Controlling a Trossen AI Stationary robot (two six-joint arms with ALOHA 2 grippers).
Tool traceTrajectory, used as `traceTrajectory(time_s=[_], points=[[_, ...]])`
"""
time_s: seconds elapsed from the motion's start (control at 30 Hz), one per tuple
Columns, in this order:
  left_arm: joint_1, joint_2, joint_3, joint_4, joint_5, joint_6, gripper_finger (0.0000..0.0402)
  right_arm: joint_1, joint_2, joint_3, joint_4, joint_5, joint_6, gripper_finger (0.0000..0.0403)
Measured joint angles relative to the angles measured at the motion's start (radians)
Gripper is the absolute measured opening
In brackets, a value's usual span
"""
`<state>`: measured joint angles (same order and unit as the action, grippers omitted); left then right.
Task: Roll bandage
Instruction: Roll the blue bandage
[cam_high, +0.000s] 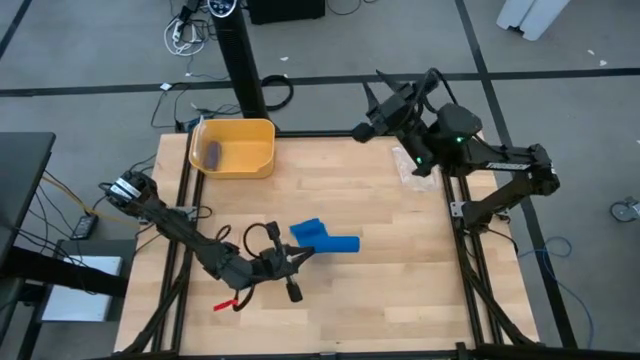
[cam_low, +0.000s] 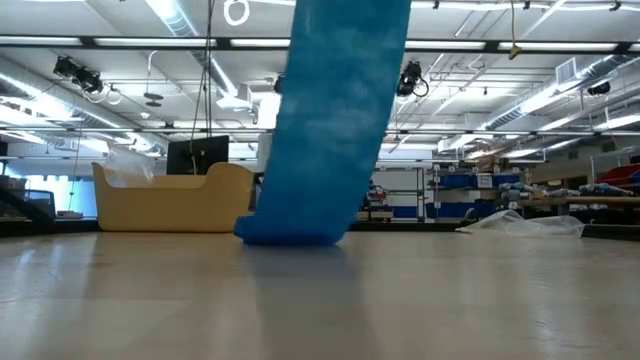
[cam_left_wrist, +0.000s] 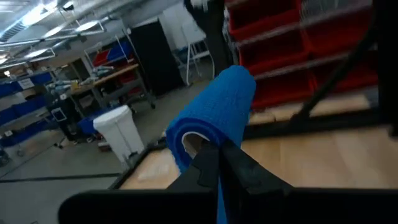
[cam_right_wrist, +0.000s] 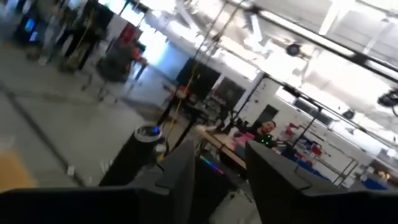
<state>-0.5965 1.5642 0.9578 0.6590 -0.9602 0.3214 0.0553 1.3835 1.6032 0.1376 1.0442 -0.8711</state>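
Observation:
The bright blue bandage (cam_high: 326, 238) is a wide band near the table's middle. In the low view the bandage (cam_low: 335, 120) slants down from above, and its lower end (cam_low: 290, 234) rests on the table. My left gripper (cam_high: 300, 253) is just near of it and shut on it; in the left wrist view the bandage (cam_left_wrist: 214, 112) curls in a loop over the fingertips. My right gripper (cam_right_wrist: 217, 168) is open and empty, held high past the table's far right corner (cam_high: 385, 110). My left gripper pinches the bandage between its two fingers (cam_left_wrist: 208, 168) at the near end of the band, where it curls into an open loop (cam_left_wrist: 193, 140). A strip of blue (cam_left_wrist: 221, 202) runs back between the fingers. The held end is lifted; the far end lies on the table.
A yellow bin (cam_high: 250, 160) at the far left holds a dull purple-grey cylinder (cam_high: 213, 152). A clear plastic packet (cam_high: 410, 165) lies at the far right edge. A small red tag hangs on my left arm, by its gripper. Bare wood lies to the right of the bandage.

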Motion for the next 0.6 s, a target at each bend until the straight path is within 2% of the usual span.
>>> traceTrajectory(time_s=[0.07, 0.17, 0.23, 0.33, 0.43, 0.6], points=[[0.002, 0.000, 0.054, -0.006, 0.004, 0.046, 0.0004, 0.024, -0.020, 0.000, -0.106, -0.001, 0.034, 0.0124], [0.002, -0.006, 0.146, -0.092, 0.003, 0.070, 0.0004, 0.055, -0.058, 0.000, -0.335, -0.048, 0.179, 0.0088], [0.002, -0.018, 0.212, -0.195, -0.007, 0.063, 0.0004, 0.058, -0.087, 0.000, -0.498, -0.133, 0.318, 0.0060], [0.003, -0.039, 0.306, -0.318, -0.017, 0.036, 0.0004, 0.039, -0.130, -0.007, -0.674, -0.317, 0.504, 0.0018], [0.006, -0.064, 0.387, -0.448, -0.017, -0.006, 0.0004, 0.028, -0.172, -0.074, -0.715, -0.474, 0.582, 0.0006], [0.010, -0.101, 0.517, -0.606, -0.019, -0.013, 0.0004, 0.027, -0.243, -0.267, -0.617, -0.647, 0.600, 0.0007]])
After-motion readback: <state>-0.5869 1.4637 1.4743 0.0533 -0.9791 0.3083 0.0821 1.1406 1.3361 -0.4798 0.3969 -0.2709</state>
